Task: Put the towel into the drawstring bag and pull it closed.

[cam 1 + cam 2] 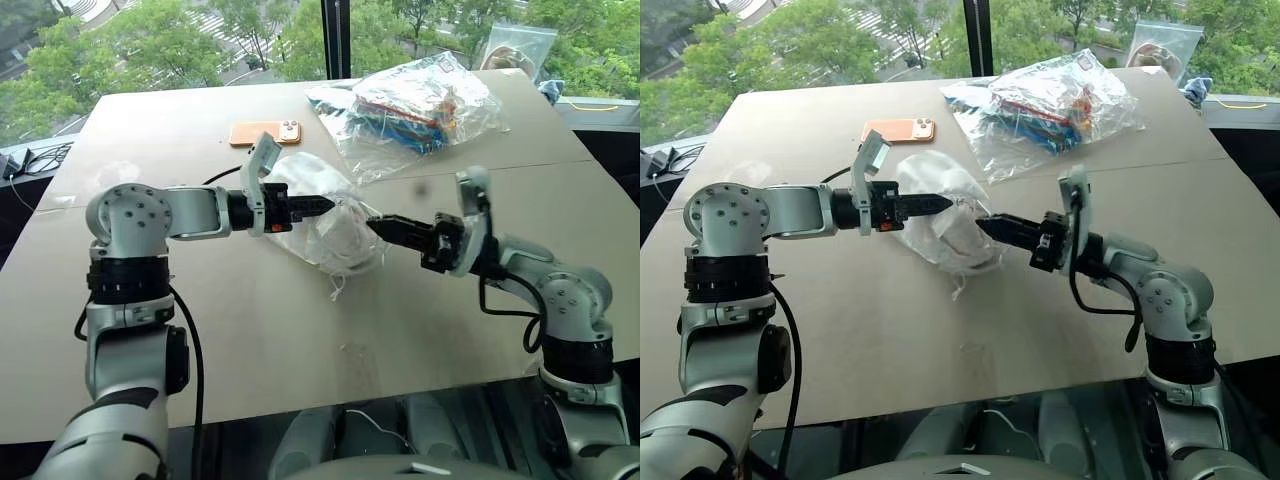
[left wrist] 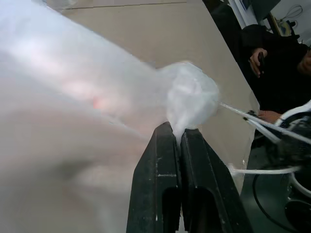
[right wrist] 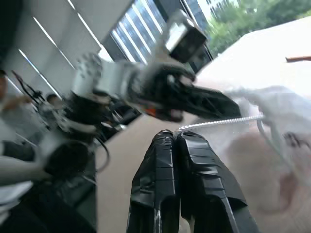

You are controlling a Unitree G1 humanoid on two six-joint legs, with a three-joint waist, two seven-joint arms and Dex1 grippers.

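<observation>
Far left edge of the table (image 1: 150,330): black cables (image 1: 35,158) lie off the tabletop by the window.

Left gripper (image 1: 322,204) reaches in level from the left; its two black fingers (image 2: 165,160) are pressed together on a gathered fold of the drawstring bag (image 1: 330,225), as the left wrist view shows plainly. The bag is thin, white and translucent, bulging at mid-table between the two arms and lifted partly off the surface. A pale bulk shows through its wall; cannot tell whether that is the towel, and no lettering on it can be made out.

Behind the bag, toward the window, an orange phone (image 1: 265,132) lies flat with its camera lenses at the right end. No brand mark readable.

A white cord (image 3: 218,123) runs taut from the bag's gathered mouth to the right gripper (image 1: 378,226), whose black fingers are closed on it; loose cord ends (image 1: 336,291) hang below the bag toward the table.

Right of centre, farther back: a clear plastic bag (image 1: 420,105) of colourful items, red and blue packaging inside; print too small to read. Far right corner: a second clear pouch (image 1: 520,50) leaning by the window.

A person in dark clothing (image 2: 277,63) sits beyond the table edge in the left wrist view.
</observation>
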